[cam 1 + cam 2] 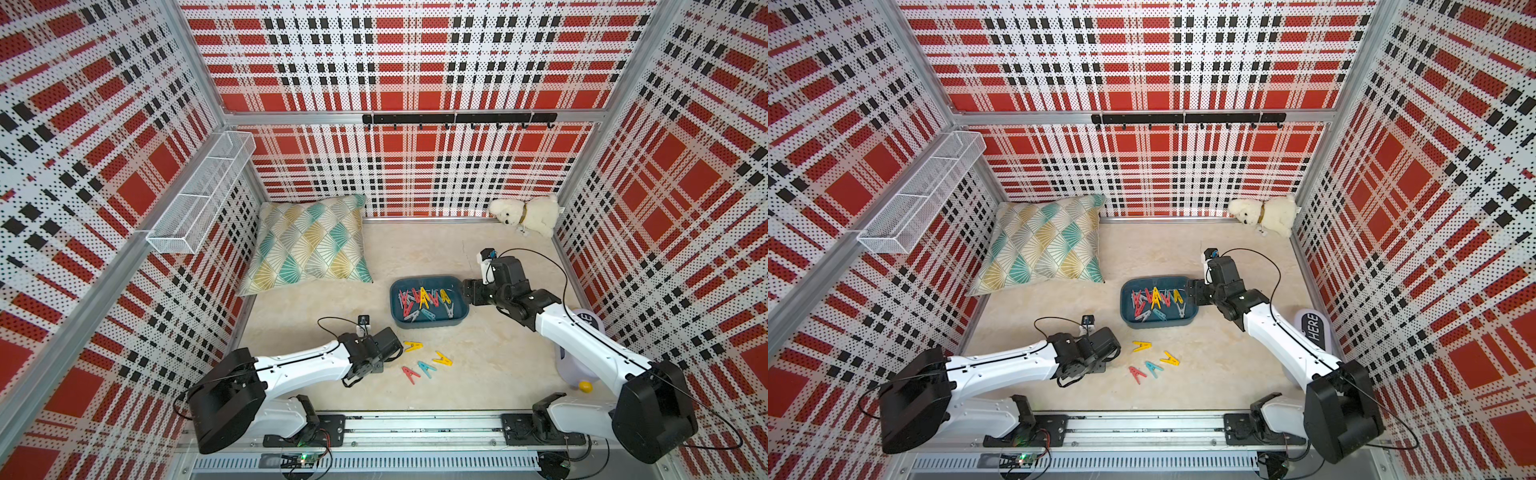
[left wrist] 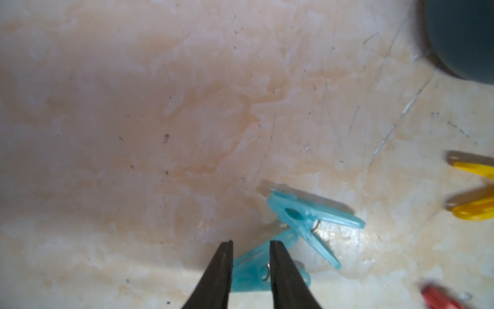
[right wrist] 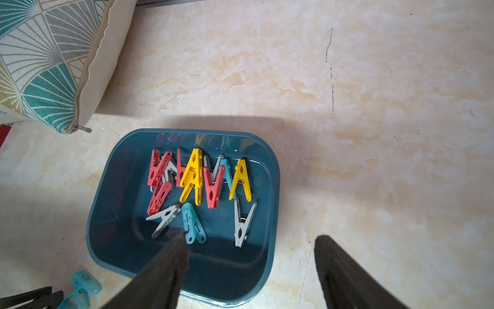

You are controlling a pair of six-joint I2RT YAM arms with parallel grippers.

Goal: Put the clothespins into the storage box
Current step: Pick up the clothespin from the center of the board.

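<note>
The dark teal storage box (image 1: pixel 428 325) sits mid-table with several red, yellow, teal and grey clothespins (image 3: pixel 195 176) inside. Loose on the table in front of it lie two yellow clothespins (image 1: pixel 413 345) (image 1: pixel 442 358), a teal one (image 1: pixel 427 368) and a red one (image 1: pixel 410 374). My left gripper (image 2: pixel 251 243) is low beside them. Its fingers are a narrow gap apart over a teal clothespin (image 2: pixel 250 270), and I cannot tell whether they touch it. A second teal clothespin (image 2: pixel 302 219) lies against that one. My right gripper (image 3: pixel 251 238) hangs wide open and empty over the box's right end.
A patterned pillow (image 1: pixel 309 245) lies at the back left. A plush dog (image 1: pixel 525 216) sits in the back right corner. A white wire basket (image 1: pixel 199 195) hangs on the left wall and a black hook rail (image 1: pixel 457 118) on the back wall. A pale container (image 1: pixel 582 322) stands by the right arm.
</note>
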